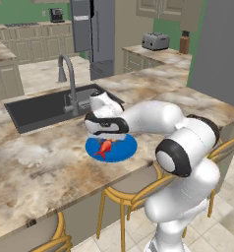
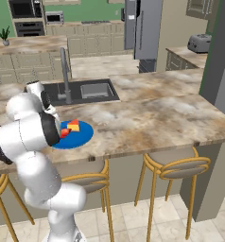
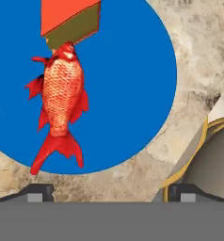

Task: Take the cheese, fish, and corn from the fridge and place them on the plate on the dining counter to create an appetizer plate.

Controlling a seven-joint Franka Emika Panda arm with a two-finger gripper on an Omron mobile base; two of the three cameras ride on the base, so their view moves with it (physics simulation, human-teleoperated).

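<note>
Stools: round grey-seated stools with yellow-gold legs [image 2: 180,165] stand nearest, tucked under the near edge of the counter.
Arm: the white robot arm with dark joints [image 1: 188,147] bends over the counter from the near side, so its hand hangs right above the plate.
Pincer: the two-finger gripper [image 3: 109,192] is spread wide and holds nothing; its dark tips stand far apart over the plate's near edge.
Fish: the small red-orange fish with fins and tail [image 3: 61,101] lies flat on the plate, free of the fingers, tail toward the rim. It looks like it was just let go there.
Cheese: the orange-yellow wedge of cheese [image 3: 71,21] sits on the plate too, touching the fish's head, so both foods share the dish.
Plate: the round flat bright blue plate [image 3: 128,84] rests on the counter, near the sink, with bare room left for one more food.
Counter: the long beige-brown marbled stone counter [image 1: 35,162] holds the plate and a dark sink with a grey faucet [image 1: 70,81].
Fridge: the tall grey fridge [image 1: 97,34] stands far back.
Corn: not on the plate, so I think fetching it comes next.
</note>
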